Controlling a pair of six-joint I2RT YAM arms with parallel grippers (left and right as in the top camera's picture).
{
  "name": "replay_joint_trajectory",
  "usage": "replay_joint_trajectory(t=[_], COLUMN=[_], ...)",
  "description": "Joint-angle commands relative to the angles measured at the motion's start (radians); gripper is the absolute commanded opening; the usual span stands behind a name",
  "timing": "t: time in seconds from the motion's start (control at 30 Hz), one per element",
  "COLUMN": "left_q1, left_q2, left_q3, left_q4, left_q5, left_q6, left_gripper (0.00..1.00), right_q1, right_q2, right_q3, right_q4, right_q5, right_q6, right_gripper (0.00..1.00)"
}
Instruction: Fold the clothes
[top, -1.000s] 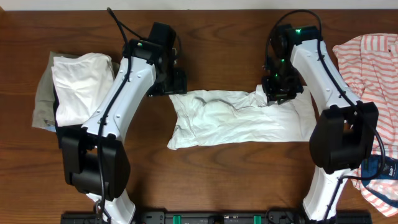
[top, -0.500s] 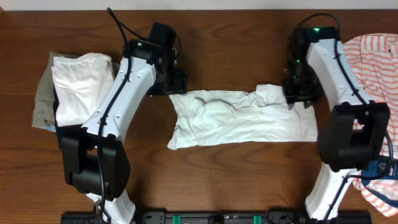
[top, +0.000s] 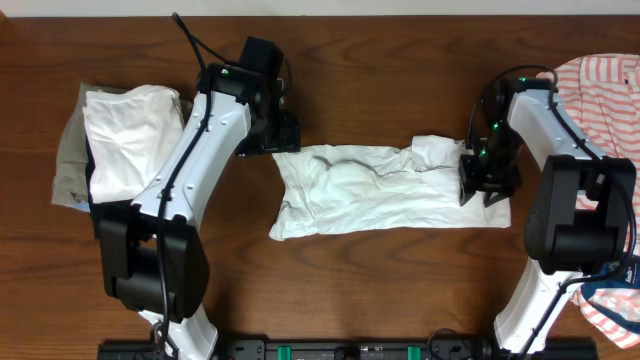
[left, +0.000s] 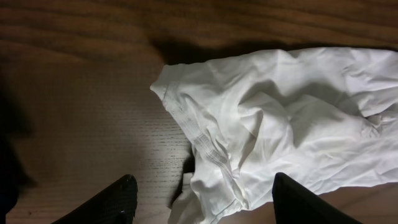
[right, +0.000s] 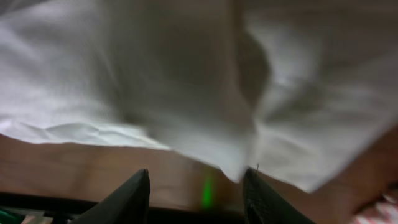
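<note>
Surface: a dark brown wooden counter (top: 380, 280) is carrying all the clothes, its grain running side to side.

Main garment: a crumpled white cotton T-shirt (top: 380, 190), gathered into a long band, is lying across the middle of the counter, with a small flap bunching up near its right end.

Left tool: the left tool (left: 205, 196) is hovering at the far left corner of the white T-shirt, its black fingers (left: 121, 199) spreading wide and gripping nothing. In the wrist view a stitched edge of the shirt is running down between them.

Right tool: the right tool (top: 488, 185) is hanging over the right end of the white T-shirt, its fingers (right: 134, 193) standing apart with nothing pinched. The wrist view is blurring, so whether they are touching the cloth cannot be told.

Left pile: a rumpled white fabric garment (top: 125, 140) is resting on a khaki cloth garment (top: 68, 160), well to the left of the white T-shirt.

Right heap: a coral-and-white striped fabric garment (top: 600, 100) is lying well to the right of the white T-shirt, running off the picture's edge.
</note>
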Motion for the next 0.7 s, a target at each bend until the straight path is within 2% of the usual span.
replay_joint_trajectory(t=[0.0,0.27,0.4,0.53,0.6,0.67], left_q1=[0.004,0.004,0.004,0.004,0.004,0.004], left_q2=[0.004,0.004,0.004,0.004,0.004,0.004], left_q3=[-0.012,-0.014,-0.014,-0.014,-0.014,-0.014], left_q4=[-0.006,0.000,0.002,0.002,0.002,0.003], left_q5=[-0.012,-0.012,-0.012,-0.013,-0.013,-0.013], left_q6=[0.016,0.016,0.016,0.016,0.016,0.016], left_gripper=[0.70,0.70,0.70,0.70,0.70,0.70], right_q1=[0.010,0.012,0.027,0.056,0.068,0.073], right_q2=[-0.005,-0.005,-0.006,-0.006,-0.006,-0.006], right_q3=[-0.029,-0.031,-0.031,-0.032,-0.032,-0.032], right_q4=[0.035,0.053,0.049,0.002,-0.015,-0.017], right_q5=[-0.029,-0.101,-0.138,-0.194,-0.136,-0.046], right_q6=[-0.018,-0.057,-0.117,-0.270,-0.279,-0.226], right_gripper=[0.43,0.30,0.30,0.32,0.33,0.32])
